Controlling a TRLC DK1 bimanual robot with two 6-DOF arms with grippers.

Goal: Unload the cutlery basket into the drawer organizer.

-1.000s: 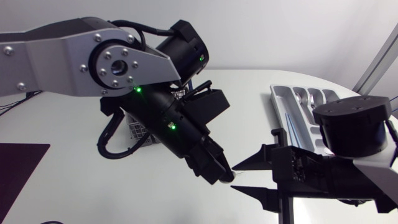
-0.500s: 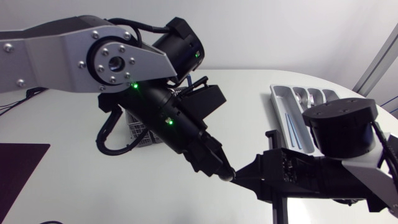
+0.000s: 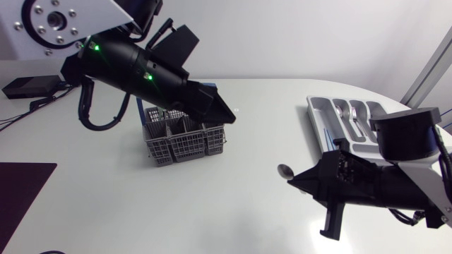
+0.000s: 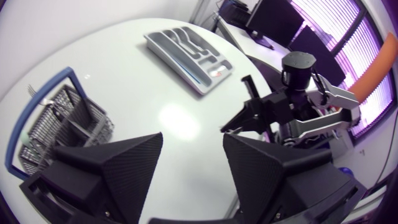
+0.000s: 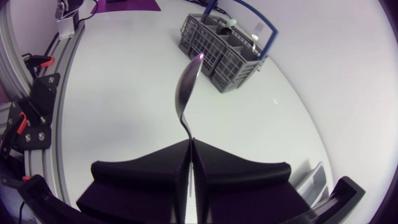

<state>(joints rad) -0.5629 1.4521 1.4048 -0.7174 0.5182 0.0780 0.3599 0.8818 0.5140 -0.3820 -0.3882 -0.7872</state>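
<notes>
**Spoon held clear of the worktop, organizer not yet reached**

Nearest the front edge, the right end effector (image 5: 190, 144) is clamping the neck of a spoon (image 5: 188, 93), its fingers pressing together on the thin stem. The spoon is sticking out ahead of the fingers, bowl outermost. It is hanging above the bare worktop (image 3: 233, 204) and touching nothing else.

Farther in, the basket (image 3: 185, 135) is standing on the worktop with a few handles (image 5: 255, 34) showing above its rim. The left end effector (image 4: 193, 142) is hanging just above the basket, fingers apart and nothing between them.

Farthest off, on the right arm's side, the organizer (image 3: 337, 121) is lying flat, with some cutlery already resting in its compartments.

Judged risk: the fingers are taking a smooth, narrow handle close to the bowl. The spoon is therefore likely to pivot or slide between them if the arm is swinging fast toward the organizer. A spoon that is tilting in this way is risking a catch on a divider, or a drop into the wrong compartment or onto the worktop short of the organizer.
</notes>
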